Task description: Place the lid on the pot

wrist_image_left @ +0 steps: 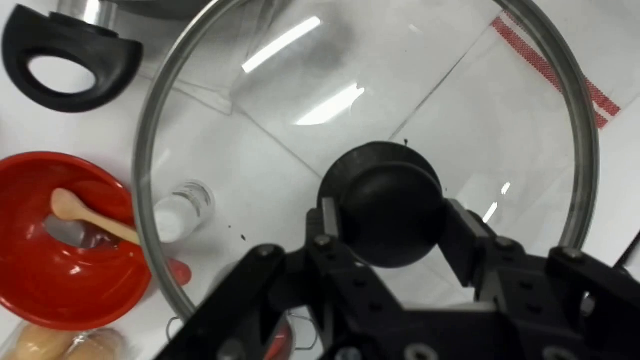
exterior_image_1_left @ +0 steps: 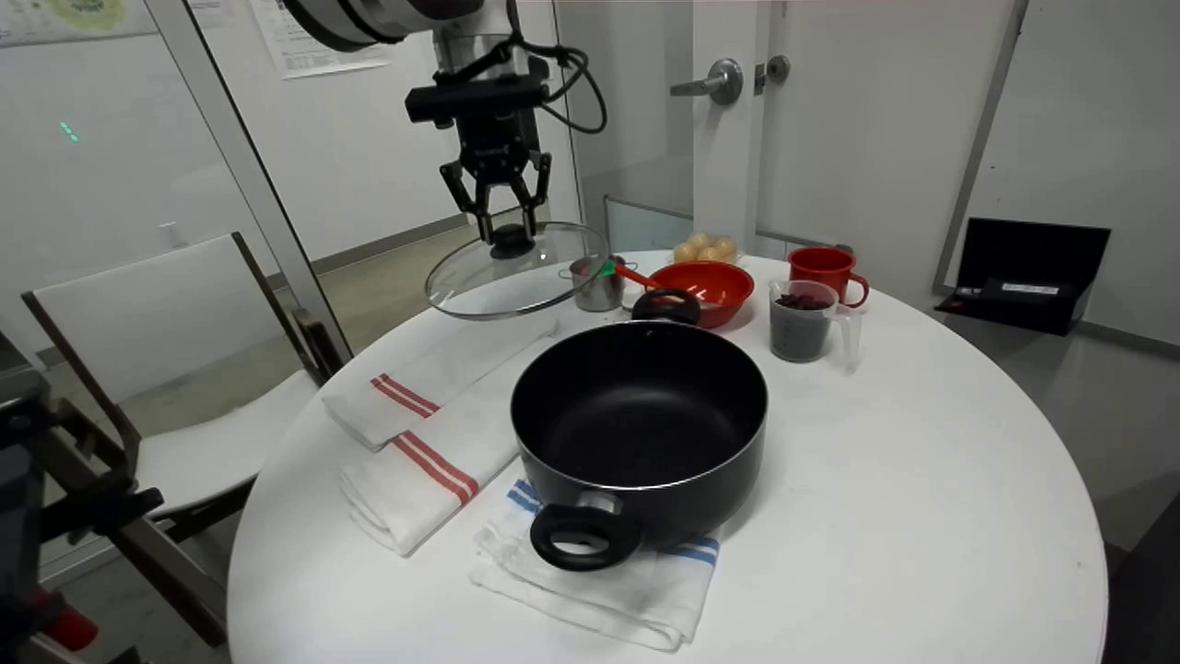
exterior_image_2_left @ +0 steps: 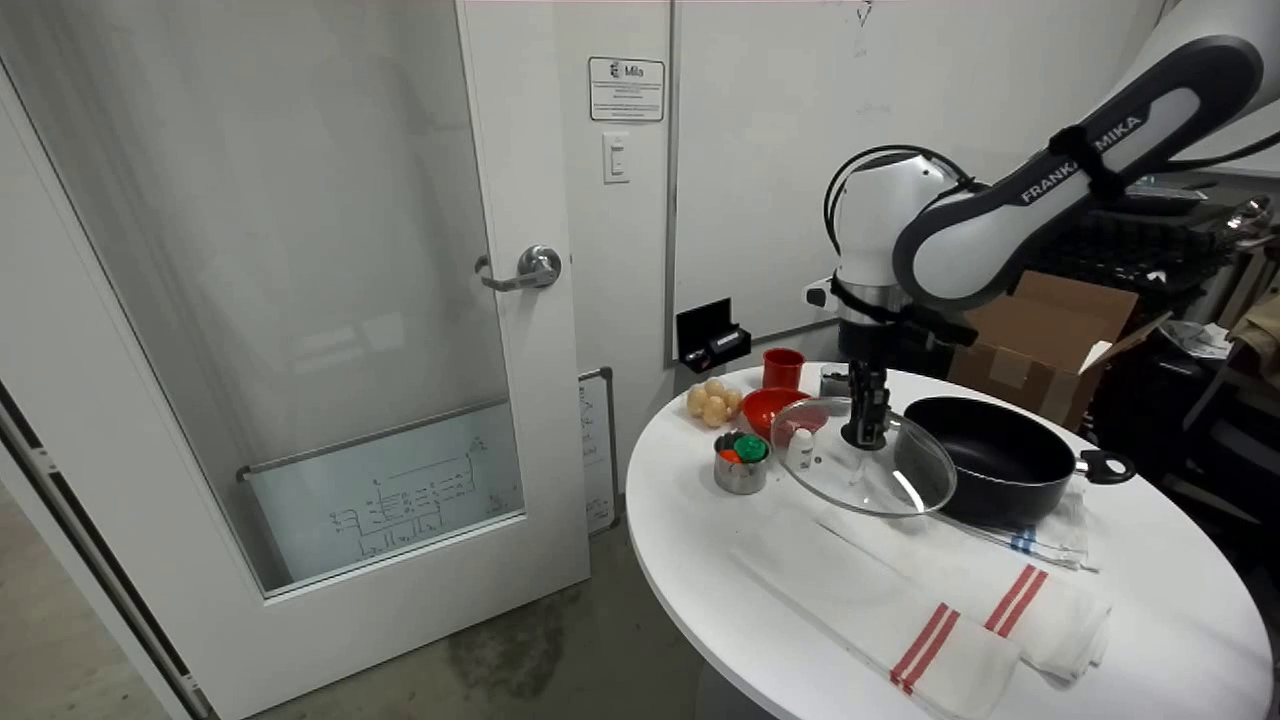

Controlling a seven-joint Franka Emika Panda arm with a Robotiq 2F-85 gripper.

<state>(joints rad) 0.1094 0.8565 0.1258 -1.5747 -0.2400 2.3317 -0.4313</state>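
My gripper [exterior_image_1_left: 507, 232] is shut on the dark knob of the clear glass lid [exterior_image_1_left: 553, 272]. The lid hangs in the air, tilted, above the table's far part in that exterior view. In an exterior view my gripper [exterior_image_2_left: 867, 435] holds the lid [exterior_image_2_left: 850, 480] beside the pot [exterior_image_2_left: 990, 465]. The large black pot [exterior_image_1_left: 645, 415] stands uncovered, partly on a blue-striped towel. In the wrist view both fingers [wrist_image_left: 390, 220] flank the knob and the lid's glass [wrist_image_left: 270, 120] fills the middle. Only a handle and a bit of the pot's edge [wrist_image_left: 165, 9] show there.
Red-striped towels [exterior_image_1_left: 433, 443] lie beside the pot. A red bowl [exterior_image_1_left: 714, 286], a steel cup [exterior_image_1_left: 599, 290], a measuring cup [exterior_image_1_left: 800, 323], a red mug [exterior_image_1_left: 823, 267] and egg-like balls [exterior_image_1_left: 705, 247] stand behind it. A white bottle [wrist_image_left: 180, 210] shows through the lid.
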